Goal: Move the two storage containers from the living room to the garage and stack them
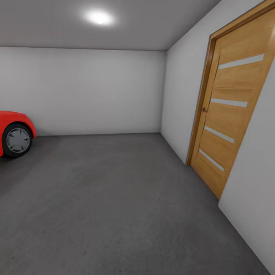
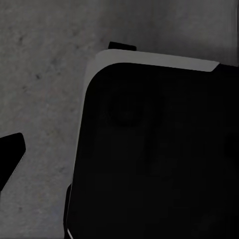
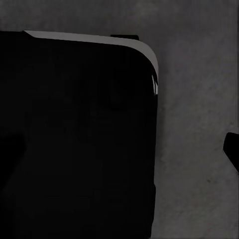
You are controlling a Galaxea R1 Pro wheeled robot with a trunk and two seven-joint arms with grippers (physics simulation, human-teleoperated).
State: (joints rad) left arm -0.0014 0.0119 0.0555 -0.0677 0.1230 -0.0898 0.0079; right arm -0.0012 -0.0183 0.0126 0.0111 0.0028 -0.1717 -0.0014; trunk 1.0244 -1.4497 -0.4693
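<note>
The rough dark grey concrete floor [image 1: 114,198] beside the glossy red car [image 1: 13,131] bears no containers; hand states: cannot tell.

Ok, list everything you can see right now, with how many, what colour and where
Car: one, red, only its front end with a grey-hubbed wheel, at the left edge of the head view, on the floor.
Door: one, light wood with four pale horizontal strips, shut, in the right-hand wall.
Ceiling light: one, white, glowing, upper left.
Walls: plain light grey, at the back and on the right.
Floor: dark grey, rough like concrete, across the room; also under both wrist cameras.
Robot's own body: a large black block with a pale rounded edge, close to both wrist cameras.
Left gripper: one dark fingertip shows; open or shut cannot be told.
Right gripper: one dark fingertip shows; likewise.
</note>
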